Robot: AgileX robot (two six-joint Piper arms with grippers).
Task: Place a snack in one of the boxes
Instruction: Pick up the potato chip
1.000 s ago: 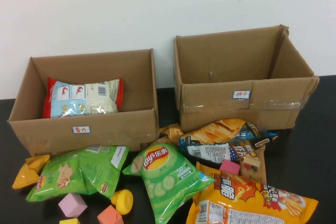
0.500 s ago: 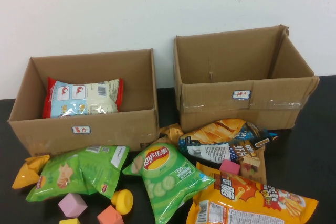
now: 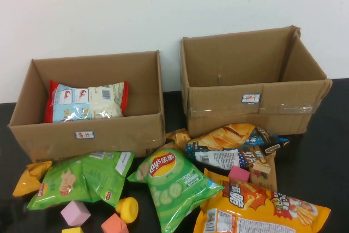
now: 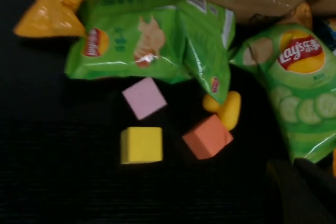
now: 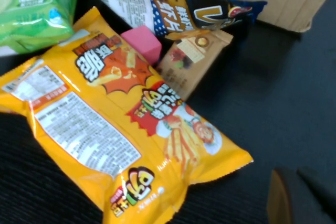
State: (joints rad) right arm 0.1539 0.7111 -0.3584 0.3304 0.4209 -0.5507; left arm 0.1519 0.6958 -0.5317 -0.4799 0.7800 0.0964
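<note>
Boxes come first, since they are the biggest things. One brown box (image 3: 87,129) sits at the middle left of the high view, with a red and white snack bag (image 3: 85,101) inside it. Another brown box (image 3: 253,102) sits at the upper right, and no snack shows in it. Both stand on a black table (image 3: 322,162).

Snacks lie in front of the boxes. An orange chip bag (image 3: 262,208) is at the lower right. A green Lay's bag (image 3: 174,186) is at the lower middle. A second green bag (image 3: 82,178) is at the lower left, touching a small yellow bag (image 3: 30,177).

Little blocks sit near the bottom edge: a pink block (image 3: 74,213) and an orange block (image 3: 113,224).

The left gripper (image 4: 302,192) shows as a dark shape in a corner of the left wrist view, fingers pressed together and holding nothing. The right gripper (image 5: 302,198) looks the same in the right wrist view, near the orange chip bag.
</note>
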